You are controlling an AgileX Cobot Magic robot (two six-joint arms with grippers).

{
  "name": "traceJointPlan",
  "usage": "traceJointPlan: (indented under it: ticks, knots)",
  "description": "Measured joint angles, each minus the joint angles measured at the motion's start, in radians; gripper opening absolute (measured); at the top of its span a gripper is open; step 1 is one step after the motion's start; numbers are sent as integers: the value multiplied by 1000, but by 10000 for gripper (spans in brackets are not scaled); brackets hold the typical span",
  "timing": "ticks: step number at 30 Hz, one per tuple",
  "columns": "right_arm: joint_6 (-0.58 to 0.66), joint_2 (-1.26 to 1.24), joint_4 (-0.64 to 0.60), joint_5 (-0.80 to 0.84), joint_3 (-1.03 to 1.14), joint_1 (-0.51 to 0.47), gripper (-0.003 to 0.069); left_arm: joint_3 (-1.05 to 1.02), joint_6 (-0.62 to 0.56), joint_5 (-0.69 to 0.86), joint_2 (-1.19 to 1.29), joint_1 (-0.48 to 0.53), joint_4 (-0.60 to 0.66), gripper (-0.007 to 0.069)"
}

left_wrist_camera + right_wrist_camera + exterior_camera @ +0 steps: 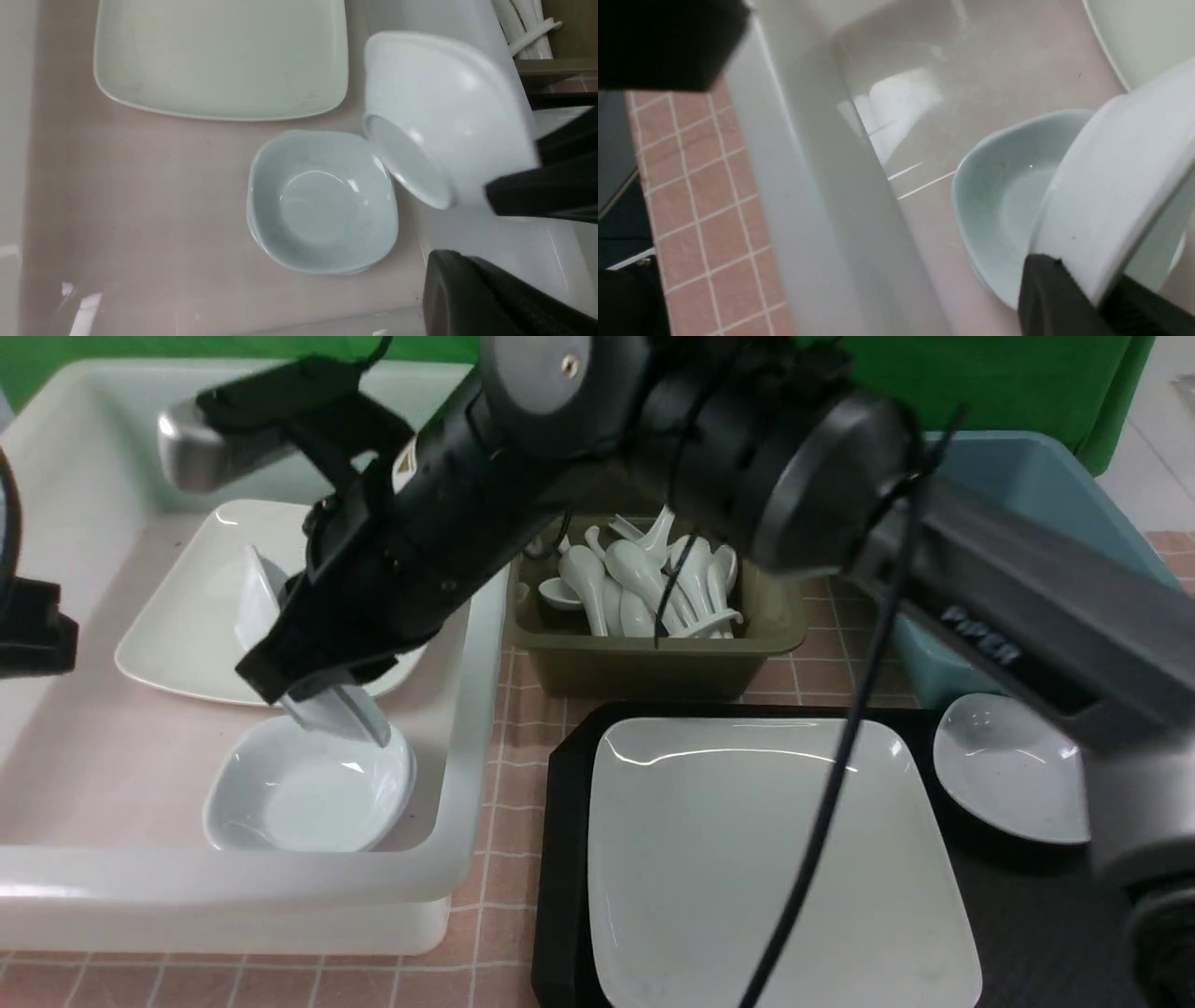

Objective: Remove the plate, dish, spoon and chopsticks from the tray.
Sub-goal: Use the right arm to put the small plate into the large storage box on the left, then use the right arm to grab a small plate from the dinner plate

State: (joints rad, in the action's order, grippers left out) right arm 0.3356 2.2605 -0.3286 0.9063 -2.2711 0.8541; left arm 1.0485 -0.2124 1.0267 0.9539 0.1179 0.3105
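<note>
The plate (775,859) lies flat on the tray (1018,924), with a small dish (1013,767) beside it at the tray's far right corner. The right gripper (317,695) pinches another dish (347,713) by its rim, tilted steeply over a third dish (308,793) inside the white tub (233,896). The left gripper (33,625) shows only partly, but its jaws are closed and empty.
</note>
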Motion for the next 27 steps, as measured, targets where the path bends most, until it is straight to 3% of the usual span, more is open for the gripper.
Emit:
traceJointPlan:
  ticks: [6, 12, 15, 17, 20, 21, 22, 27]
  knots:
    - [6, 71, 9, -2, -6, 0, 162, 0, 0, 11, 0, 1, -4, -3]
    - [7, 77, 11, 23, -14, 9, 356, 0, 0, 11, 0, 1, -4, -3]
    - [4, 57, 33, 84, -27, 9, 372, 0, -15, 11, 0, 1, -4, -3]
    - [-29, 12, 154, 213, -64, 5, 308, 0, -32, 11, 0, 1, 7, -3]
    - [-83, -61, 291, 226, -71, -16, 155, 0, -71, 10, 0, 1, 54, -3]
    - [-101, -119, 347, 226, -64, -53, 74, 0, -103, 13, 1, 1, 107, -3]
    - [-109, -186, 372, 226, -42, -91, 36, 0, -139, 17, 3, 1, 161, -3]
    - [-105, -428, 404, 226, 210, -258, 30, 0, -221, 12, 35, -58, 289, -3]
